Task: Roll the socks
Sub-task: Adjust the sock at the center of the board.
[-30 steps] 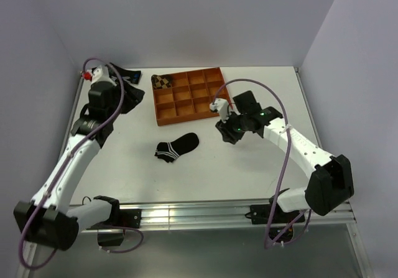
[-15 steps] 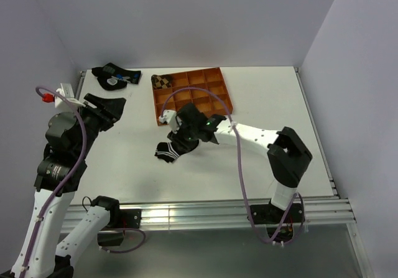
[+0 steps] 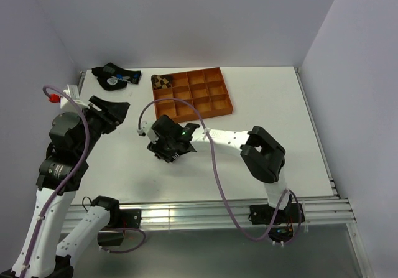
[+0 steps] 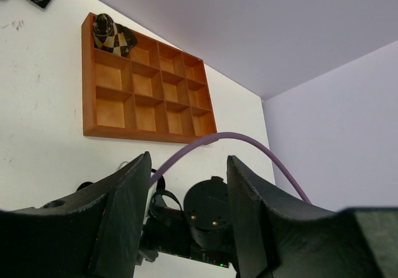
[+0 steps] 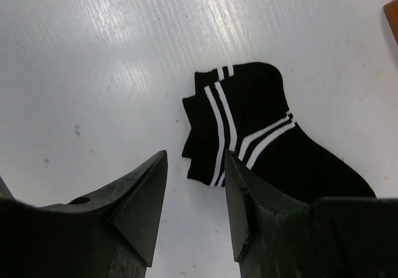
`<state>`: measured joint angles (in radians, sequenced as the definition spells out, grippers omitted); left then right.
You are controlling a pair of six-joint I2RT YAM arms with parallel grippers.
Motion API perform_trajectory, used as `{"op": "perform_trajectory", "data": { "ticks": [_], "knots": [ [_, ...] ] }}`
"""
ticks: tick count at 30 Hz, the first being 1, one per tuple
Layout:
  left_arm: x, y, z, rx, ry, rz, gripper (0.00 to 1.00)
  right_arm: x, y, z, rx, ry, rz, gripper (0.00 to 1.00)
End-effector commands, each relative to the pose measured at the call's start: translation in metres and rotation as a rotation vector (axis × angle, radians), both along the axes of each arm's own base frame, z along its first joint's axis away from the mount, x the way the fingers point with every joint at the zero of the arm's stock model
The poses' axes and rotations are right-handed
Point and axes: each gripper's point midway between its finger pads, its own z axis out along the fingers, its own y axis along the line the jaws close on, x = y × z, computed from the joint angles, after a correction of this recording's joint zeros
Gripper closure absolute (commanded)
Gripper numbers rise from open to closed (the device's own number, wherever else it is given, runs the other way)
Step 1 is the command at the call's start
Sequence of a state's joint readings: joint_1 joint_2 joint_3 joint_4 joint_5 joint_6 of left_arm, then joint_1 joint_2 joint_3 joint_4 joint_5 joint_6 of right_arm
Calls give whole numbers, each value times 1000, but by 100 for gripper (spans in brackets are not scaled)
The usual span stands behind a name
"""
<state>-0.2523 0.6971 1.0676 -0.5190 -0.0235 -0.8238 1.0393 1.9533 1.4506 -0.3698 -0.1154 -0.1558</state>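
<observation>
While right gripper hangs spread, black sock lies beneath — cuff nearest

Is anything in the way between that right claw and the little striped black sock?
Nothing visible does. In the right wrist view the right gripper hangs open over the black ankle sock, its striped cuff showing between the fingers, with only white table around it.

Argyle sock balled in tray corner, black striped sock flat
</observation>
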Motion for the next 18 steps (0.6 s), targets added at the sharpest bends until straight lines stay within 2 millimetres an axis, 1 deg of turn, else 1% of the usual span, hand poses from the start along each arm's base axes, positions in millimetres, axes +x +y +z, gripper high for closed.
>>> {"op": "perform_trajectory", "data": {
  "ticks": [1, 2, 6, 12, 18],
  "knots": [
    [-7, 0, 16, 20, -50, -21, 43, 7, 19, 4, 27, -17, -23, 50],
    [-9, 0, 17, 22, -52, -21, 43, 8, 22, 4, 27, -17, -23, 50],
    [-13, 3, 19, 39, -58, -14, 42, 9, 21, -13, -5, -9, -22, 50],
    [-13, 4, 15, 50, -51, -17, 42, 14, 19, -26, -37, -23, -28, 48],
    [-12, 4, 11, 57, -45, -16, 42, 8, 11, -40, -77, 3, -17, 47]
  ]
}}
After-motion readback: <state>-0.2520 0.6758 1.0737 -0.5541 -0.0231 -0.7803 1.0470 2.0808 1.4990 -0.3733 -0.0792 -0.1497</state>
